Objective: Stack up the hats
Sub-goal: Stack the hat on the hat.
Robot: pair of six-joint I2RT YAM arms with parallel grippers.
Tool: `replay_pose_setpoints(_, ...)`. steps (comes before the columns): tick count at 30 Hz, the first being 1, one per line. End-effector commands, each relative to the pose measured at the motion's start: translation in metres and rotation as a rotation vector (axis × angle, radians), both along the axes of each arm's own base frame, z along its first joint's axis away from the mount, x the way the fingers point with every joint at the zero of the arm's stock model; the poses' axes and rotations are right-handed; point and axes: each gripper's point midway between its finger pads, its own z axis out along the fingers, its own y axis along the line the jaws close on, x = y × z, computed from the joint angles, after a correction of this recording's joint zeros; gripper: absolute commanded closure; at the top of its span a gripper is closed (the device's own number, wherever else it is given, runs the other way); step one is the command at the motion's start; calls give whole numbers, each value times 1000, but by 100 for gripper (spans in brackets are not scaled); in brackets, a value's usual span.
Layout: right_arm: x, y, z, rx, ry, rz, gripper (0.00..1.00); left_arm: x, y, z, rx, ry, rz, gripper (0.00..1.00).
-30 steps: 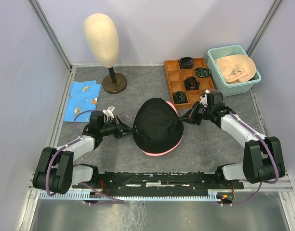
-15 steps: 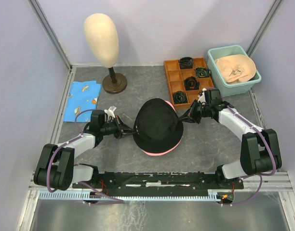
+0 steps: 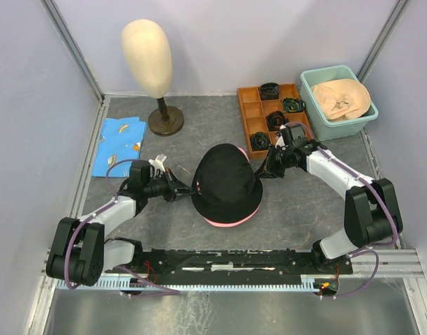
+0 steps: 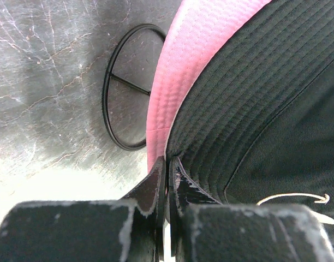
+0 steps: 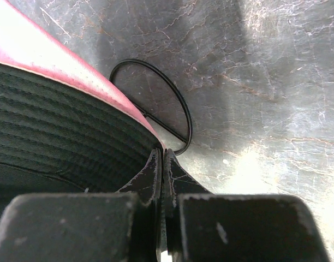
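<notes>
A black hat (image 3: pixel 226 180) with a pale logo (image 4: pixel 292 197) sits over the pink bucket hat, whose brim (image 3: pixel 224 222) peeks out beneath it. My left gripper (image 3: pixel 188 190) is shut on the brim at the hats' left side; in the left wrist view its tips (image 4: pixel 168 159) pinch where the pink edge (image 4: pixel 180 82) meets the black ribbed brim (image 4: pixel 232 109). My right gripper (image 3: pixel 263 171) is shut on the brim at the right side (image 5: pixel 162 152), pink edge (image 5: pixel 74 68) over black (image 5: pixel 52 136). Another beige hat (image 3: pixel 342 98) lies in the teal tub.
A thin black wire ring (image 4: pixel 131 84) (image 5: pixel 164 126) lies on the table under the hats. The cream mannequin head (image 3: pixel 146 56) stands back left, a blue cloth (image 3: pixel 119 143) lies left, and an orange divided tray (image 3: pixel 250 110) sits by the teal tub (image 3: pixel 318 118) back right.
My right gripper has moved slightly down with the brim, the hats staying about as wide. The left gripper has barely shifted.
</notes>
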Motion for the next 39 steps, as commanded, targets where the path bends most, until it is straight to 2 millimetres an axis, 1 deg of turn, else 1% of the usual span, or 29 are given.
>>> replay_pose_setpoints(1,-7,-61,-54,-350,55,-58,100,-14,20,-42,152,98,49,97)
replay_pose_setpoints(4,-7,-62,-53,-356,47,-52,100,-15,20,-41,144,99,53,97)
replay_pose_setpoints(6,-7,-60,-47,-343,30,-51,99,-13,19,-36,135,88,59,97)
replay_pose_setpoints(8,-5,-59,-38,-330,6,-51,90,-11,19,-31,125,78,68,97)
replay_pose_setpoints(10,-2,-58,-29,-323,-17,-52,83,-10,18,-25,116,69,77,95)
replay_pose_setpoints(13,1,-58,-19,-319,-40,-54,67,-6,18,-13,103,49,88,85)
replay_pose_setpoints(15,3,-57,-14,-315,-50,-55,60,-2,18,-2,102,30,97,78)
replay_pose_setpoints(16,4,-56,-12,-313,-55,-56,59,1,18,4,104,20,106,74)
replay_pose_setpoints(21,7,-57,-5,-310,-66,-66,58,15,18,33,104,-32,122,59)
replay_pose_setpoints(25,-2,-55,0,-282,-58,-73,58,24,17,57,89,-69,132,53)
replay_pose_setpoints(27,-8,-53,3,-257,-53,-78,58,28,19,70,89,-86,148,52)
replay_pose_setpoints(30,-14,-52,10,-226,-57,-89,58,38,31,90,110,-120,196,51)
replay_pose_setpoints(33,-19,-53,17,-205,-61,-106,58,53,39,112,151,-165,227,51)
replay_pose_setpoints(36,-20,-56,26,-190,-73,-123,58,72,37,130,148,-206,229,51)
replay_pose_setpoints(39,-21,-56,32,-179,-78,-122,58,91,28,153,108,-260,196,51)
